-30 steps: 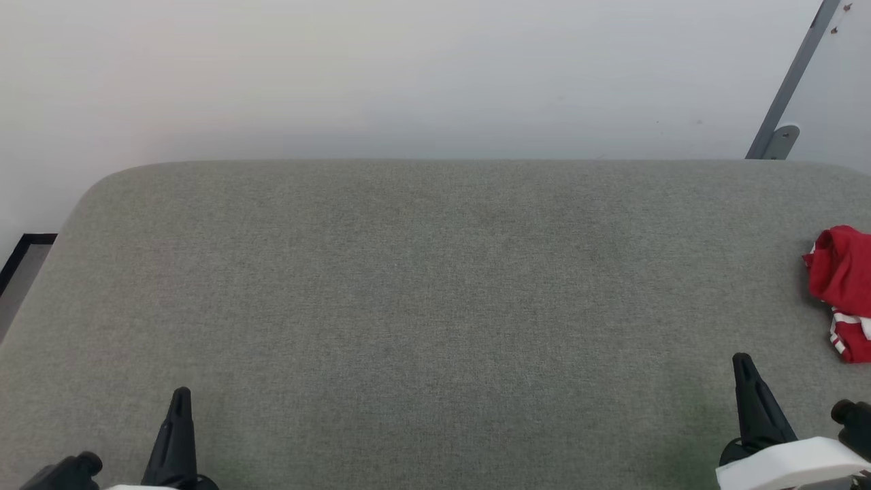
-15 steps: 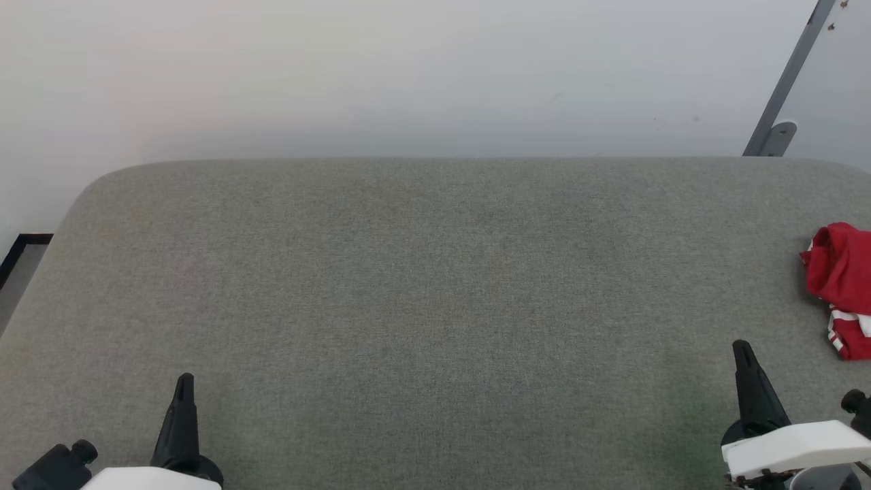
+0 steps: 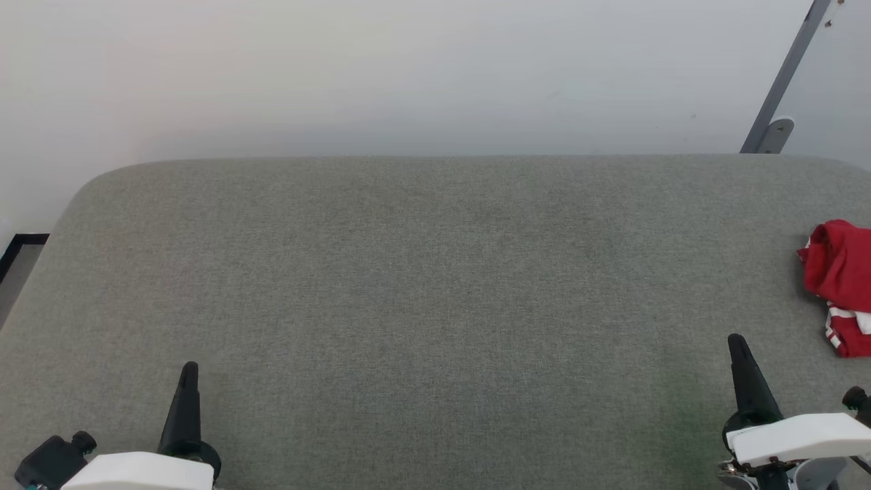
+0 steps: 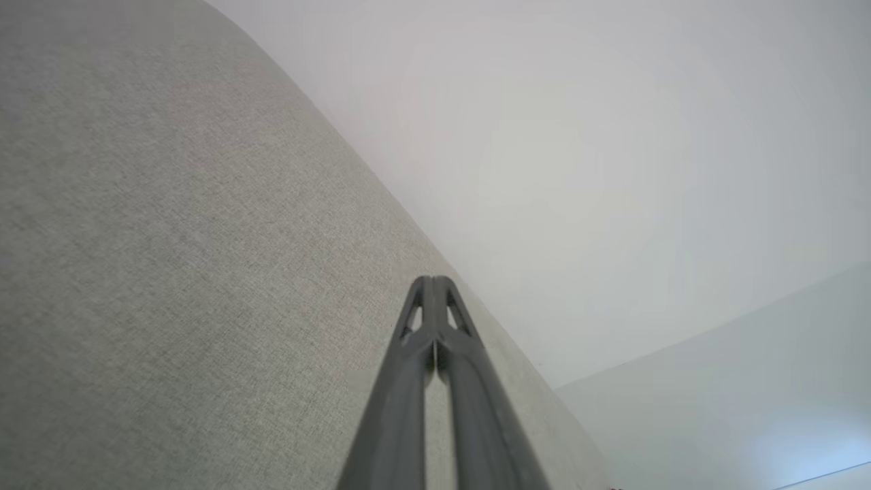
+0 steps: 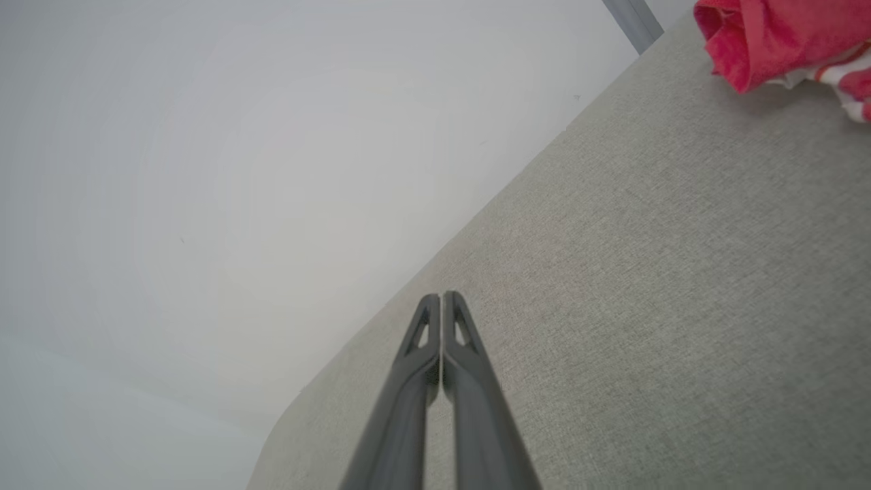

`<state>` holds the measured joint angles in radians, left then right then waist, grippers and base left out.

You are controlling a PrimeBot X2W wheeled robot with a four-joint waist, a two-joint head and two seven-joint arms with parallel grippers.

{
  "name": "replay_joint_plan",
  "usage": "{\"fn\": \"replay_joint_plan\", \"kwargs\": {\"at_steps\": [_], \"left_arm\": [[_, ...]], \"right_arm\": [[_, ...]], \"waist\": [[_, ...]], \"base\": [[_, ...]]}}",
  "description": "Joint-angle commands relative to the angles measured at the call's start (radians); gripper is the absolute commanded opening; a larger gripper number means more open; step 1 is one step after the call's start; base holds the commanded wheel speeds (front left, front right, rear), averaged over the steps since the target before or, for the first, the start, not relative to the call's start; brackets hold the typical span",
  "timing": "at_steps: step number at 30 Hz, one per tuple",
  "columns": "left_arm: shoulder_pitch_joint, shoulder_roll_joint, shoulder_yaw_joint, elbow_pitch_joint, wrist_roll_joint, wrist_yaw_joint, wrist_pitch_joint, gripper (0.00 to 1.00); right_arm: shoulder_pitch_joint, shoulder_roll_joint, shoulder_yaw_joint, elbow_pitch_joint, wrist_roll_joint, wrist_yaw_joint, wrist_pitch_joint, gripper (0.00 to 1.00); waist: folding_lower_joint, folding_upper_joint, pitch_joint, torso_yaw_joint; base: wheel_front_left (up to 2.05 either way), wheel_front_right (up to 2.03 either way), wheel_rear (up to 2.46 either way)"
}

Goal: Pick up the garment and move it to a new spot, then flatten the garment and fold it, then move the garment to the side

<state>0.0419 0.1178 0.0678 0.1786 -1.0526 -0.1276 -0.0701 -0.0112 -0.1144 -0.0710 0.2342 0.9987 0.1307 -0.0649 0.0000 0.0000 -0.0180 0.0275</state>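
As I face the grey fabric-covered table, both my arms are low at its near edge, with the left jaws at the lower left of the head view and the right jaws at the lower right. Both sets are shut tight and hold nothing. In the left wrist view my left fingers press together from shaft to tip, and in the right wrist view my right fingers do the same. All of them point toward the far edge of the table and the pale wall behind it.

The garment lies crumpled on the table at the far right of the head view, cut off by the frame. It is a red heap with white and red-striped trim showing at its near side. It sits ahead of the right jaws and to their right, well apart from them. The right wrist view catches it in its top right corner, bunched on the fabric. A grey metal strut slants up the wall beyond that end of the table.
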Motion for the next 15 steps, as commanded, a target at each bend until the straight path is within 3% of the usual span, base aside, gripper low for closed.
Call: {"fn": "replay_joint_plan", "kwargs": {"at_steps": [1,15], "left_arm": [[-0.027,0.000,0.007,-0.006,-0.029,-0.002,0.008,0.00],[-0.056,-0.014,0.015,0.010,-0.148,-0.003,0.047,0.00]], "right_arm": [[-0.027,0.001,-0.007,-0.007,0.031,0.000,0.009,0.00],[-0.045,0.015,-0.015,-0.003,0.161,0.000,0.048,0.00]], "waist": [[0.0000,0.0000,0.000,-0.001],[0.0000,0.0000,0.004,-0.005]], "base": [[0.00,0.00,0.00],[0.00,0.00,0.00]]}}
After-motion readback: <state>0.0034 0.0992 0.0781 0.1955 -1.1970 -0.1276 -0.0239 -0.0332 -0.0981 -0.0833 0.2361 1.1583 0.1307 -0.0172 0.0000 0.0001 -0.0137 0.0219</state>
